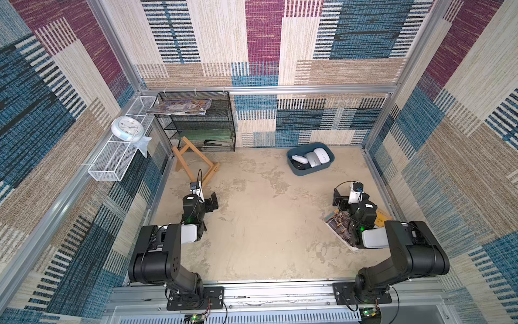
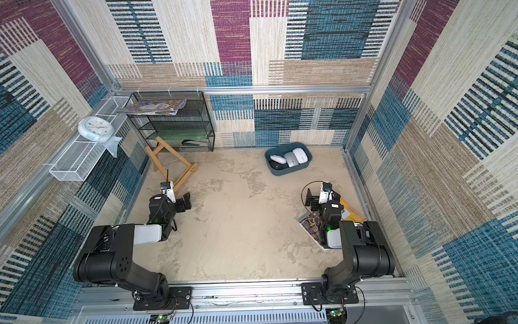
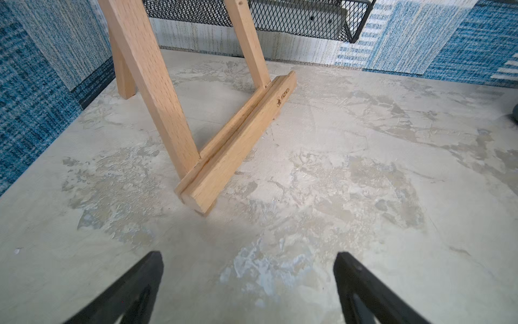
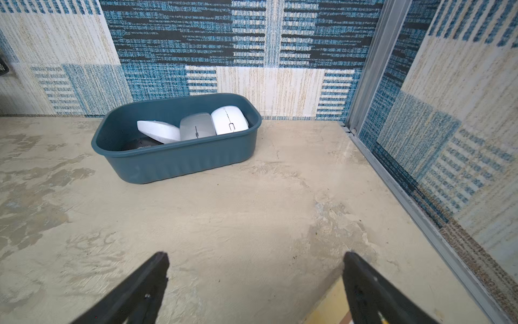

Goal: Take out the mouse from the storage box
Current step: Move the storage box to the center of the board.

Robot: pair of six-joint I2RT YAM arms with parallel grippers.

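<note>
Three pale mice point(image 4: 197, 126) lie in one storage box point(image 4: 182, 162); left tool point(image 3: 249, 255), right tool point(image 4: 255, 255) gape empty.

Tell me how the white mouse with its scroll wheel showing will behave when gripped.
Probably slippery: the white mouse has a smooth, rounded shell. Likely shifts when touched, since it sits tilted between the grey mouse and the storage box wall.

On your table point(image 1: 266, 230), a wooden easel point(image 1: 193, 164) stands just before the black mesh rack point(image 1: 222, 120) at the far wall; you see a magazine point(image 1: 179, 106) atop the rack and a stapler point(image 1: 217, 143) on its lowest shelf. A clock point(image 1: 127, 129) sits on the white wire basket point(image 1: 109, 165) at the left wall. A picture book point(image 1: 336, 223) lies near the right edge.
</note>
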